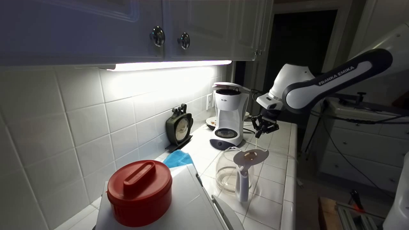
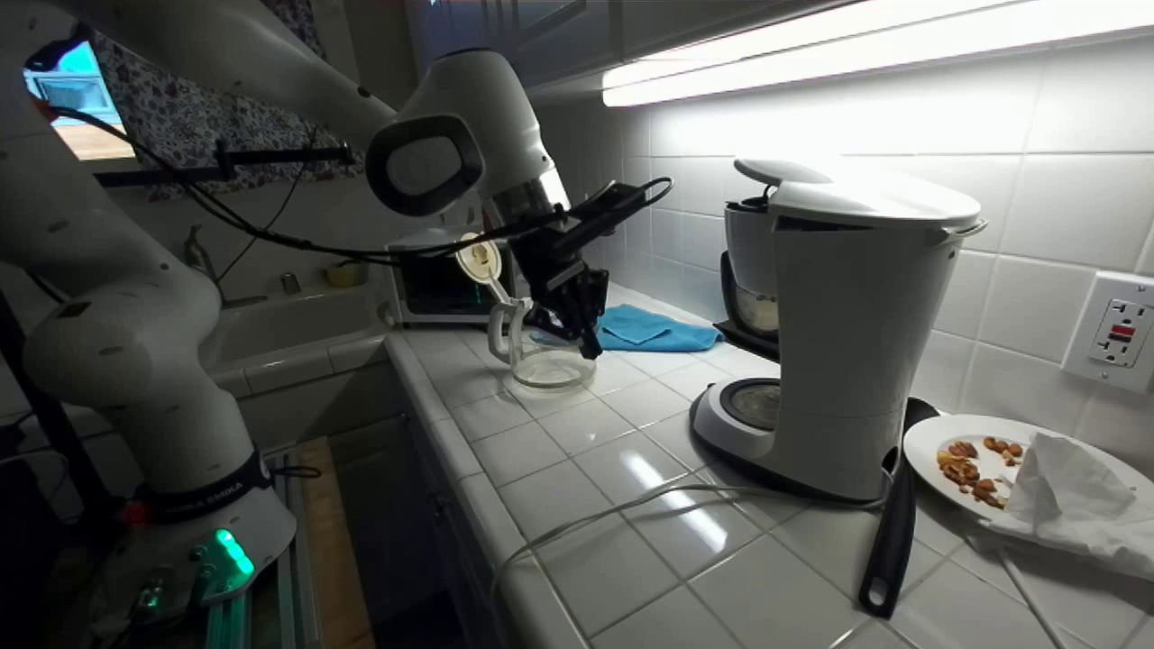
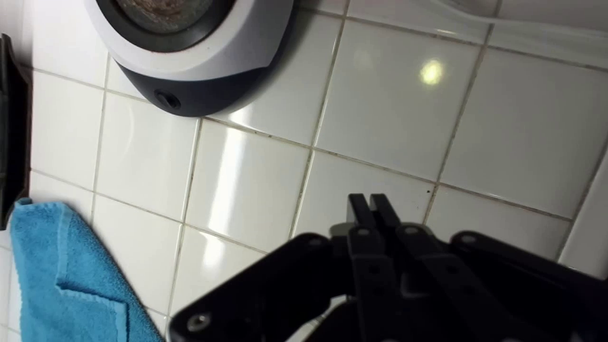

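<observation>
While the black two-fingered claw (image 3: pixel 368 195) hangs over the white-tiled desk (image 2: pixel 577 428), its fingers (image 3: pixel 360 209) are drawn together, nothing gripped, no contact that I can make out. Nearest thing: the clear glass coffee carafe (image 1: pixel 228 175), upright toward the desk's front edge; the claw is off on the side facing the white plastic drip coffee maker (image 1: pixel 228 107) with dark base, exact gap not tellable. Carafe's white plastic handle (image 1: pixel 243 187) is turned away from the coffee maker, and its white lid with a tan centre (image 1: pixel 250 156) is flipped up above the handle.

Handling, my guess: carafe light, since I see no liquid in it. Glass should be stiff, slick and easy to chip, so the round body makes a poor grip; lid probably swings on its hinge, don't pull there. Best hold is midway down the handle, fingers either side of it, carafe level.

The coffee maker, top raised, stands nearer the desk's back edge. A folded blue terry towel (image 2: pixel 658 329), likely soft, lies along that edge, just beside a dark green dial scale (image 1: pixel 179 127). Toward one end of the desk, a red oval lidded plastic tub (image 1: pixel 140 191) sits on a white boxy appliance (image 1: pixel 191 204); toward the other, a round white plate (image 2: pixel 921 451) carries brown nuts (image 2: pixel 960 469) and part of a crumpled white napkin (image 2: pixel 1073 491).
</observation>
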